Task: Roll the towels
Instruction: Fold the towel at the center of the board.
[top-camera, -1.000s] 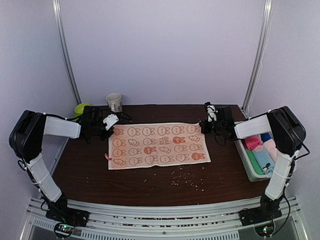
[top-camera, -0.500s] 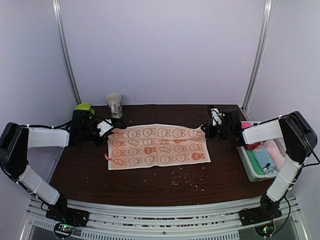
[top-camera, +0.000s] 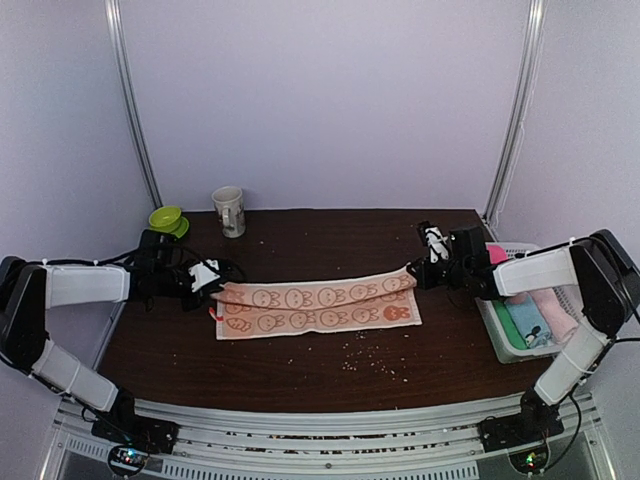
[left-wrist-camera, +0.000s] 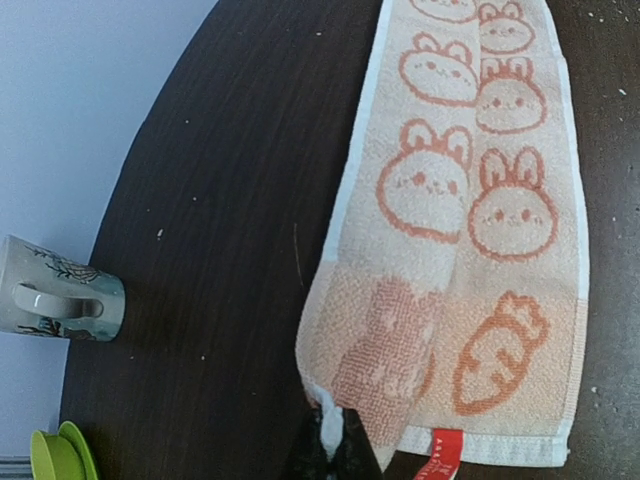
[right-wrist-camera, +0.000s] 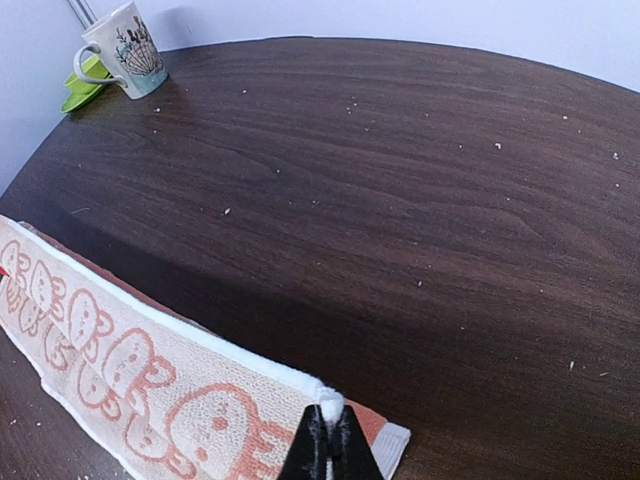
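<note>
The orange-peach bunny-print towel (top-camera: 315, 305) lies across the middle of the dark table, its far edge lifted and drawn over toward the near edge. My left gripper (top-camera: 213, 283) is shut on the towel's far-left corner (left-wrist-camera: 335, 425). On the other side my right gripper (top-camera: 418, 275) is shut on the far-right corner (right-wrist-camera: 330, 408). The folded-over strip (left-wrist-camera: 470, 190) covers only part of the layer beneath it, and a red tag (left-wrist-camera: 437, 455) shows at the left end. A hot pink towel (top-camera: 496, 252) peeks out of the basket behind my right arm.
A white basket (top-camera: 512, 345) at the right edge holds rolled cloths in pale pink, blue and green. A patterned mug (top-camera: 230, 211) and a green dish (top-camera: 166, 218) stand at the back left. Crumbs (top-camera: 370, 362) dot the table in front of the towel.
Both grippers have moved toward the near edge with the towel's far corners, folding the far half over the near half. The flat towel is now a narrower band.
</note>
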